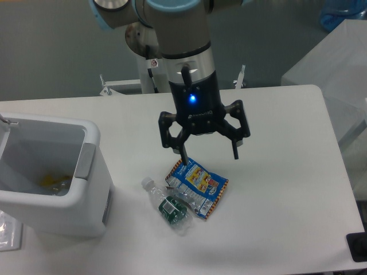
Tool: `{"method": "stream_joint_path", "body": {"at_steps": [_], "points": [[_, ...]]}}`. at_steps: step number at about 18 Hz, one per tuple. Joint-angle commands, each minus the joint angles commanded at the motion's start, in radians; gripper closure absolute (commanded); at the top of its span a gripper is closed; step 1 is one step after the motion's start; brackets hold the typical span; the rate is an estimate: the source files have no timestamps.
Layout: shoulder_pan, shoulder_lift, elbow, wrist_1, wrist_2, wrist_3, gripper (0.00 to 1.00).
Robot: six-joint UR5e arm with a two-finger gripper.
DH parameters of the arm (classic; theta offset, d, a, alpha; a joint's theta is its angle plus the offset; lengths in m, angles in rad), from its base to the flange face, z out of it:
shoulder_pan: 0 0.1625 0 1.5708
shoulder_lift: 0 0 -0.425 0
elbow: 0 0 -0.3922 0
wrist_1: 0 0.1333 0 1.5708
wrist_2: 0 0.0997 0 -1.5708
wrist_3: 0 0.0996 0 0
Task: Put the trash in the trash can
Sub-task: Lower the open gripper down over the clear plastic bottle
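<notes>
From the fixed camera, the hand (210,157) hung with its fingers spread apart, holding nothing, high above the bag (198,183). The bag lay flat on the tabletop (275,189), touching the bottle (167,205) at its left. The bin (51,172) stood well apart at the left edge, something yellow inside.

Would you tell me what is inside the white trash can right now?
Inside the trash can, something yellow-orange lies at the bottom near the front wall. What it is cannot be told, and the front rim hides the nearest part of the floor.
</notes>
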Motion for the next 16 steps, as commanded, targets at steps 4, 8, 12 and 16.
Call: {"method": "stream_joint_path", "body": {"at_steps": [4,8,12,16], "points": [[-0.003,-0.014,0.002,-0.002,0.017,-0.014,0.00],[-0.003,-0.018,-0.089,0.006,0.028,-0.017,0.00],[-0.005,-0.018,-0.178,0.011,-0.006,-0.092,0.00],[-0.008,-0.040,-0.326,0.222,-0.006,-0.107,0.00]]}}
